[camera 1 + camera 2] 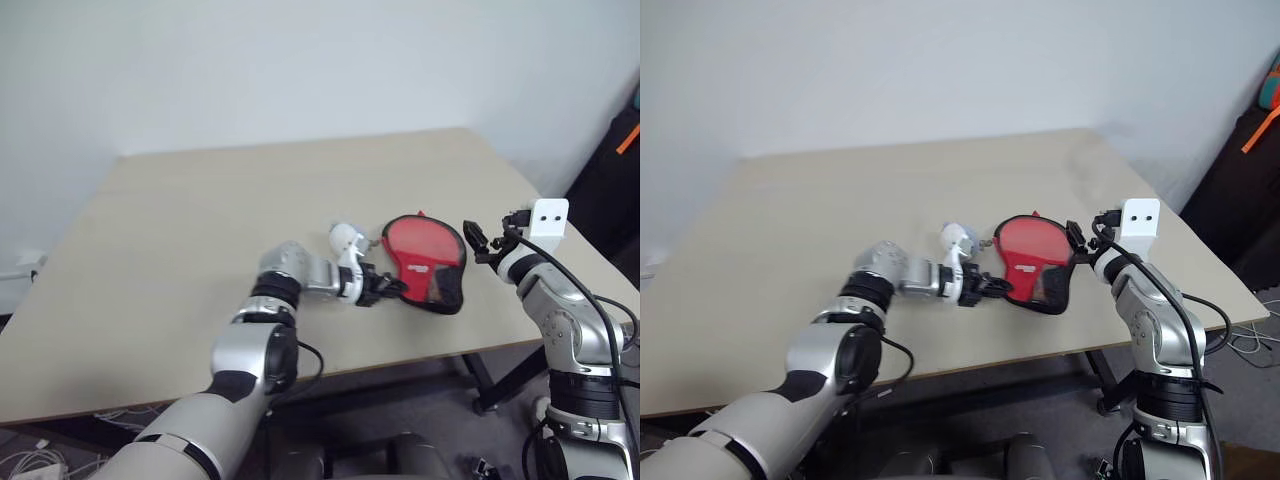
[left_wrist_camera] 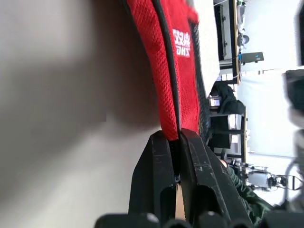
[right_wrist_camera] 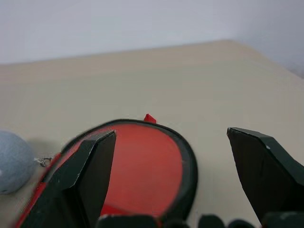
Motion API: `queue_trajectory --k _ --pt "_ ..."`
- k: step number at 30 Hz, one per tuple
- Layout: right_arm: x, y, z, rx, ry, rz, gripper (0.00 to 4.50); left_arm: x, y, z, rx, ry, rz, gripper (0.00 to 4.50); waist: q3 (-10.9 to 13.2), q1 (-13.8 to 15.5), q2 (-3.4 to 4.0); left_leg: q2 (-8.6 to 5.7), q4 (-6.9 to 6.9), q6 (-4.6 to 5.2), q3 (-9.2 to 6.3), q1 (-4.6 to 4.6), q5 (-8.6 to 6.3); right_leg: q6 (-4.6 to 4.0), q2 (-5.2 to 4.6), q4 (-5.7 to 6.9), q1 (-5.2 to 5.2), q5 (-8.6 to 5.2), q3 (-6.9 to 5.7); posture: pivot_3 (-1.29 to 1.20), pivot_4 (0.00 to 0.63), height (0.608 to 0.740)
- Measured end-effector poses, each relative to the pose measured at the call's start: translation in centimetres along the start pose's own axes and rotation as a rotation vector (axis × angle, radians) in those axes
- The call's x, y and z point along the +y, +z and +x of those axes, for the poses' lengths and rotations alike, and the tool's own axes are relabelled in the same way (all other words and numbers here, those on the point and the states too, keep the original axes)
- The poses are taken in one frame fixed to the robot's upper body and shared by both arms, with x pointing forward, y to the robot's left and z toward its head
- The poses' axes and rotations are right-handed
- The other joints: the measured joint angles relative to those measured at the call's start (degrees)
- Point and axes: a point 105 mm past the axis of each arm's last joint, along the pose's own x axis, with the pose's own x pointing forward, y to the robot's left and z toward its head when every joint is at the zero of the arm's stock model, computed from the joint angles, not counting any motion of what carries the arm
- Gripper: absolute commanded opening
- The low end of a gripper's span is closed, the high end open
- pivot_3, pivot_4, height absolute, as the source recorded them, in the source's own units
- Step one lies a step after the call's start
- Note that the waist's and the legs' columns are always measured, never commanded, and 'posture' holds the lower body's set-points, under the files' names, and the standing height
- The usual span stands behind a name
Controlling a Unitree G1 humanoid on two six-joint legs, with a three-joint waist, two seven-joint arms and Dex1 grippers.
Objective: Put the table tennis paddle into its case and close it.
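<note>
The case (image 1: 425,245) lies on the table (image 1: 200,230), right of centre: a red face with small white print, black edging, dark mesh at its near end. My left gripper (image 1: 385,288) is shut on the case's near left edge. In the left wrist view its fingertips (image 2: 164,142) pinch the red mesh seam of the case (image 2: 161,57). My right gripper (image 1: 480,242) stands open just off the case's right side, raised above the tabletop. In the right wrist view the case (image 3: 142,161) lies before and between its spread fingers (image 3: 95,161). The table tennis paddle is hidden.
The pale table's right corner (image 1: 600,270) lies close beyond my right gripper, and its near edge (image 1: 400,365) runs just below the case. A dark object with an orange strap (image 1: 620,150) stands off the table at the far right. Bare tabletop stretches left and behind.
</note>
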Motion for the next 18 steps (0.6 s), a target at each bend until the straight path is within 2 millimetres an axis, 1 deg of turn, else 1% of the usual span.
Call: queue_trajectory --k 2,5,7,8,9,13,15,18 --pt "0.2 -0.1 0.0 0.001 0.004 0.001 4.09 0.4 -0.1 -2.1 0.003 0.002 -0.005 0.01 0.0 -0.04 0.01 0.0 -0.04 -0.03 0.03 0.0 0.01 -0.2 0.0 0.03 -0.07 0.13 0.09 0.0 0.0 0.74" --pt "0.9 -0.1 0.2 0.004 0.024 -0.009 4.09 1.3 -1.1 -4.5 0.018 -0.003 -0.003 0.01 0.0 0.02 0.01 0.01 -0.06 -0.07 0.01 0.0 -0.01 -0.27 -0.01 0.04 -0.11 0.17 0.17 0.0 0.0 0.74" --pt "1.5 -0.2 0.3 0.01 0.041 -0.023 4.09 2.7 -2.3 -6.4 0.031 0.016 0.002 0.01 -0.01 -0.03 0.01 0.03 -0.15 -0.08 0.0 0.02 -0.01 -0.28 0.01 0.1 -0.21 0.18 0.35 0.0 0.0 0.74" --pt "1.5 -0.3 0.4 0.011 0.042 -0.025 4.09 3.3 -2.7 -6.9 0.039 0.027 -0.004 0.01 -0.01 0.03 0.01 0.03 -0.15 -0.09 0.0 0.01 -0.01 -0.29 0.02 0.11 -0.25 0.18 0.38 0.0 0.0 0.74" --pt "1.8 -0.3 0.4 0.012 0.051 -0.027 4.09 3.9 -3.6 -7.5 0.057 0.031 -0.001 0.01 -0.01 0.06 0.01 0.03 -0.15 -0.09 0.0 0.0 -0.01 -0.29 0.02 0.12 -0.29 0.18 0.42 0.0 0.0 0.74" --pt "2.4 -0.2 0.6 0.013 0.066 -0.031 4.09 4.3 -6.5 -8.8 0.141 -0.019 -0.004 0.01 -0.01 0.19 0.0 0.01 -0.15 -0.09 0.04 -0.02 -0.02 -0.29 0.0 0.11 -0.3 0.18 0.49 0.0 0.0 0.74" --pt "2.9 0.0 0.7 0.009 0.077 -0.028 4.09 4.6 -7.4 -8.7 0.18 -0.026 -0.044 0.01 -0.01 0.4 -0.01 0.0 -0.12 -0.08 0.02 -0.02 -0.02 -0.29 -0.01 0.1 -0.29 0.18 0.48 0.0 0.0 0.74" --pt "4.3 0.5 0.7 -0.002 0.117 -0.03 4.09 4.9 -9.1 -8.4 0.253 -0.022 -0.098 0.01 -0.02 0.18 -0.02 0.02 -0.14 -0.07 0.02 -0.02 -0.03 -0.28 0.01 0.1 -0.33 0.17 0.5 0.0 0.0 0.74"
